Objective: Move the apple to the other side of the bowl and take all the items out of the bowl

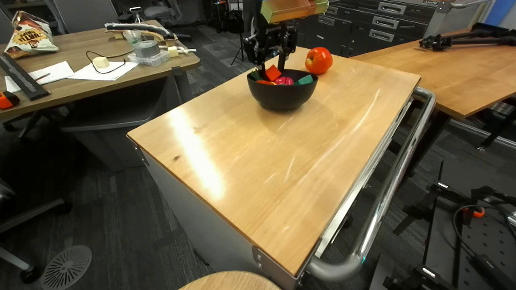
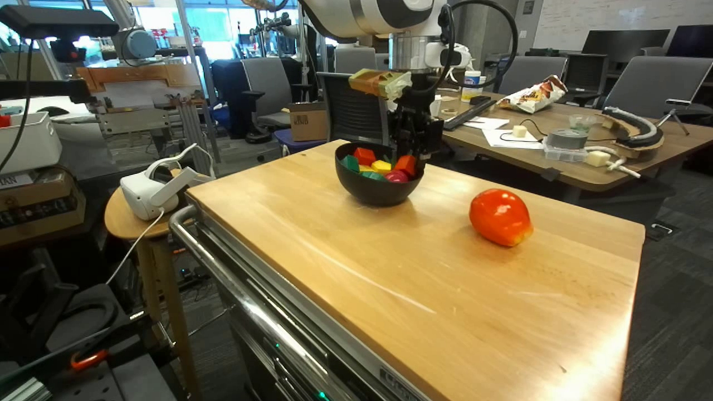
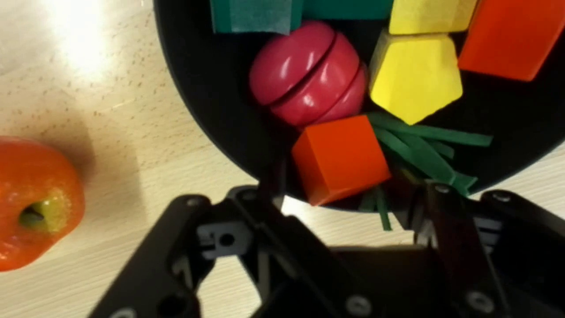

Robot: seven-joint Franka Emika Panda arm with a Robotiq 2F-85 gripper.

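- Your pincer (image 3: 340, 183) reaches down inside the edge of the bowl (image 1: 284, 100), its jaws apart on either side of an orange-red cube (image 3: 348, 154); whether they press on it, you cannot tell.
- That cube sits tilted, close against the crimson fruit (image 3: 309, 73), and in your wrist view it partly covers the green leaves (image 3: 423, 150).
- Beside the fruit you have a yellow pentagonal piece (image 3: 415, 79), then a yellow block (image 3: 430, 15) and an orange-red block (image 3: 512, 39).
- Green blocks (image 3: 260, 15) run along the top of your wrist view, cut off by its edge.
- The bowl, black and deep, stands upright on the table (image 1: 262, 145) with all these pieces in it.
- Your apple (image 2: 501, 217) rests on the table outside the bowl, bare wood between the two; the wrist view shows its stem hollow and cuts off its far side.
- A metal rail (image 1: 379, 209) runs along one side of the table.
- Farther out, you see a chip bag (image 2: 535, 94) in both exterior views, and in an exterior view a white headset (image 2: 156, 189) on a round stool (image 2: 120, 217).
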